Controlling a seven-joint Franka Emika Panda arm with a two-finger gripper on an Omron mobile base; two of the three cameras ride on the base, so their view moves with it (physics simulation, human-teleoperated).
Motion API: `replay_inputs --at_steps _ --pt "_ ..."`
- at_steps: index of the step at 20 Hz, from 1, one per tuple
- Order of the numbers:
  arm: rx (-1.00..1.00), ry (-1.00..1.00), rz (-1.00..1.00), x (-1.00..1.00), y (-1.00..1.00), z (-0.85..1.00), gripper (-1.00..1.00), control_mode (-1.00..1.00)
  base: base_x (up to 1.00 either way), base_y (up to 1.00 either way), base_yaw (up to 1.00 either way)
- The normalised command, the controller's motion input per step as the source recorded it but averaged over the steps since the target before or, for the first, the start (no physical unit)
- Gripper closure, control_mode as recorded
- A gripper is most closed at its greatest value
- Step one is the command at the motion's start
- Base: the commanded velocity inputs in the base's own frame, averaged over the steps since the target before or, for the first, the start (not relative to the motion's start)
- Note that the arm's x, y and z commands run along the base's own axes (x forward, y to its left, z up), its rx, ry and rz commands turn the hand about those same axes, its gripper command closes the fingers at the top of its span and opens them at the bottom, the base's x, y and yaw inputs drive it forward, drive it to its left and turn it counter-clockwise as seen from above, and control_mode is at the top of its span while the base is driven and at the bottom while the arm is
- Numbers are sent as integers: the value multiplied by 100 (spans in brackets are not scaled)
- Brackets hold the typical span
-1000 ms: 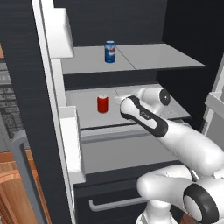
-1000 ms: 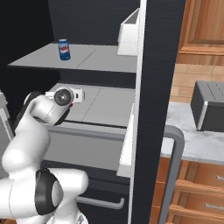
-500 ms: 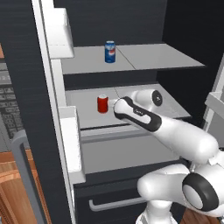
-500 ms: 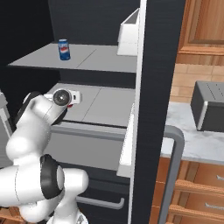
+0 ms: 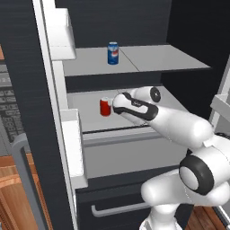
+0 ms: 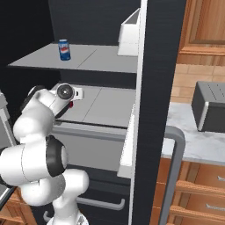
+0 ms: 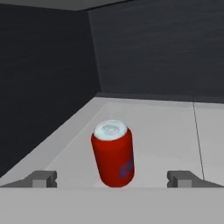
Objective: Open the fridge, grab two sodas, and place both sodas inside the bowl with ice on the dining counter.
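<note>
The fridge [image 5: 27, 90] stands open, its grey shelves bare apart from the two sodas. The blue soda [image 5: 113, 53] [image 6: 64, 49] stands upright on the upper shelf [image 5: 148, 56]. The red soda [image 5: 105, 107] [image 7: 113, 153] stands upright on the shelf below, near the left wall. My gripper [image 5: 115, 107] [image 7: 113, 178] is open, level with the red can and right in front of it. In the hand view the can sits centred between the two fingertips [image 7: 41, 178], touching neither. The bowl with ice and the dining counter are out of view.
White door bins [image 5: 60, 31] [image 6: 129, 33] jut from the open doors on both sides of the arm. A lower drawer with a grey handle [image 5: 112, 209] lies under the shelves. A grey box [image 6: 211, 107] sits on a marbled countertop to the right, over wooden cabinets.
The hand has slid left along the lower shelf, closer to the red soda. The jaws have stayed open and both cans have stayed put.
</note>
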Motion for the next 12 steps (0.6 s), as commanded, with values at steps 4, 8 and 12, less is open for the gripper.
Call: replay_inputs --at_steps 4,8,12 --pt "0 5 0 38 14 -5 -100 -100 0 0 0" --pt "-3 4 0 35 21 -8 -100 -100 0 0 0" --pt "-3 3 0 24 18 -4 -100 -100 0 0 0"
